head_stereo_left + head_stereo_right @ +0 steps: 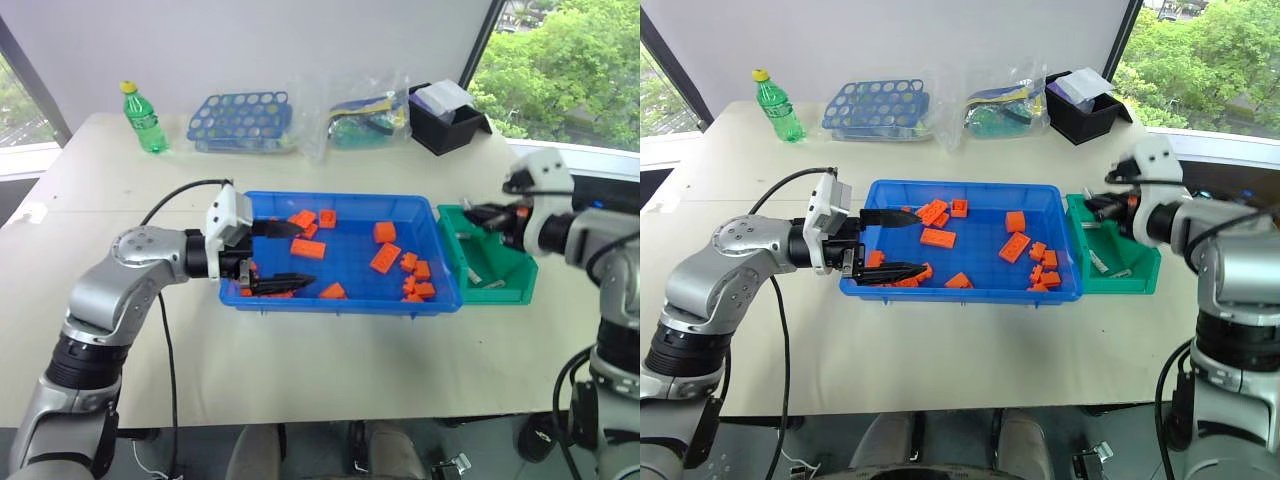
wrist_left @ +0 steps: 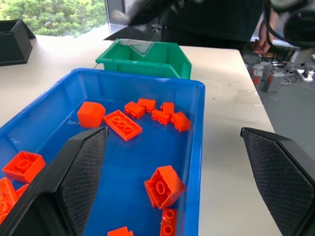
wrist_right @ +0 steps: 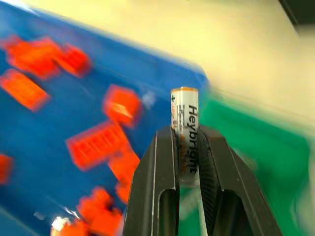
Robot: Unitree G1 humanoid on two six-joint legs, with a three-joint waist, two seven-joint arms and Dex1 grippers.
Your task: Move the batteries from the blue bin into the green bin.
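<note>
Bench (image 1: pixel 330 370) carries the blue bin (image 1: pixel 340 297), strewn with orange bricks (image 1: pixel 385 258), and the green bin (image 1: pixel 520 285) touching its right end. Left gripper (image 1: pixel 290 255) hangs above the blue bin, fingers wide apart. Right gripper (image 3: pixel 189 162) sits over the green bin, fingers clamped on a battery (image 3: pixel 184 118).

We see the blue bin (image 1: pixel 962 290) on the counter (image 1: pixel 940 370), orange bricks (image 1: pixel 938 237) scattered inside; the green bin (image 1: pixel 1120 276) touches its right end; our left tool (image 1: pixel 902 243) stands open over the blue bin's left end; our right tool (image 1: pixel 1098 207) hovers above the green bin.
</note>
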